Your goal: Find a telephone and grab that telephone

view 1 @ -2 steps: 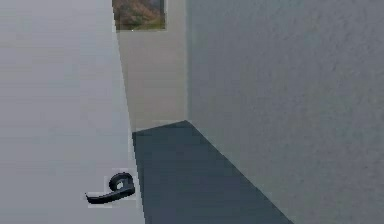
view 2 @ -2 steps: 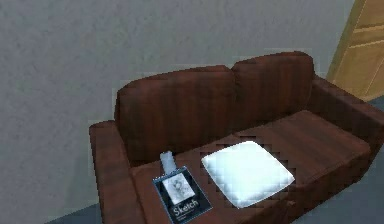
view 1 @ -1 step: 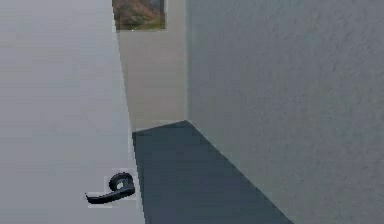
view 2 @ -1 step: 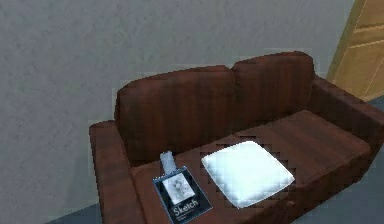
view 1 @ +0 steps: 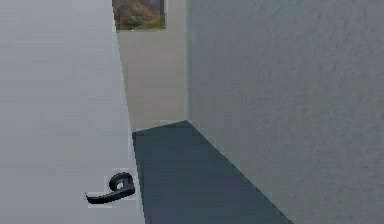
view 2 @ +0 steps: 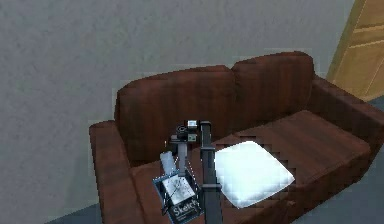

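The dark arm bar [view 2: 208, 165] rises from the bottom edge of the arm side view, over a brown leather sofa [view 2: 170, 100]. The gripper's dark body [view 2: 183, 133] sits at the arm's far end, in front of the sofa's seat and backrest. White marked plates [view 2: 172, 178] hang beside the bar. I cannot make out the gripper's far end against the sofa, so I cannot tell whether it holds anything.
A white cushion [view 2: 250, 172] lies on the sofa seat right of the arm. A wooden door [view 2: 362, 50] stands at the right. In the forward view, a pale door with a dark lever handle [view 1: 112, 188] is at the left. A dark floor shows between the door and a grey wall, below a framed picture [view 1: 138, 14].
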